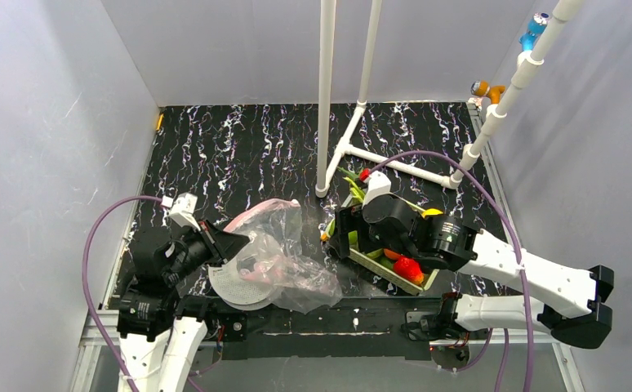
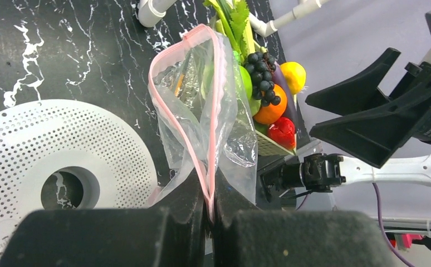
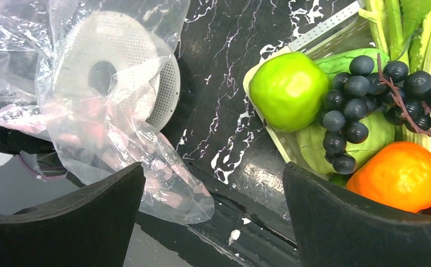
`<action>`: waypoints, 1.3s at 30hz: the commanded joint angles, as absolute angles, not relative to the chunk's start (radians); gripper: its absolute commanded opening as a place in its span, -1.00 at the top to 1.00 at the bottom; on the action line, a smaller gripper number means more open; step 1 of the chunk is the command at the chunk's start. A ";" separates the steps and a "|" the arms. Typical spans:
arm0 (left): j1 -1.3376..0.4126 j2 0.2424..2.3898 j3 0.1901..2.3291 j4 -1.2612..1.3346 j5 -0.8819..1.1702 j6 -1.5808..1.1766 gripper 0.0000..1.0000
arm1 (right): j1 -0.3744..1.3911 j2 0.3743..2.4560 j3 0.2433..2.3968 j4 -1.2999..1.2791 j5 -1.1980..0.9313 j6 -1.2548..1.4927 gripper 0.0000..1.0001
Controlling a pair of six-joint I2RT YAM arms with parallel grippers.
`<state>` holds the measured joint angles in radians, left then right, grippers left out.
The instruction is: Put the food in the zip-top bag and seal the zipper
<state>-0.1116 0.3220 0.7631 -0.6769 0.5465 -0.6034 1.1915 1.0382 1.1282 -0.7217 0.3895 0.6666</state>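
The clear zip-top bag hangs from my left gripper above the white spool. Its pink zipper stands up as an open loop. My left gripper is shut on the zipper strip at one end of the mouth. My right gripper is open and empty, raised between the bag and the tray. The food lies in the pale green tray: green apple, dark grapes, orange, cabbage, leeks, a red piece and a yellow pear.
The white perforated spool sits under and left of the bag. A white PVC pipe frame stands behind the tray. The table's near edge runs below the right gripper. Grey walls close in both sides.
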 commanded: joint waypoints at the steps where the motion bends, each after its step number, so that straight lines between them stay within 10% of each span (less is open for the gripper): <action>1: -0.110 0.372 0.765 -0.626 0.629 -0.601 1.00 | 1.187 1.063 1.182 -0.670 0.425 0.666 -0.99; 17: -0.342 0.566 0.796 -0.350 0.756 -0.549 1.00 | 1.178 1.080 1.324 -0.550 0.264 0.474 -1.00; 32: -0.348 0.551 0.780 -0.372 0.972 -0.448 1.00 | 0.868 1.402 1.800 -0.834 -0.786 0.053 -1.00; 39: -0.349 0.572 0.788 -0.395 0.965 -0.430 1.00 | 0.870 1.497 1.756 -0.774 -0.820 0.101 -0.73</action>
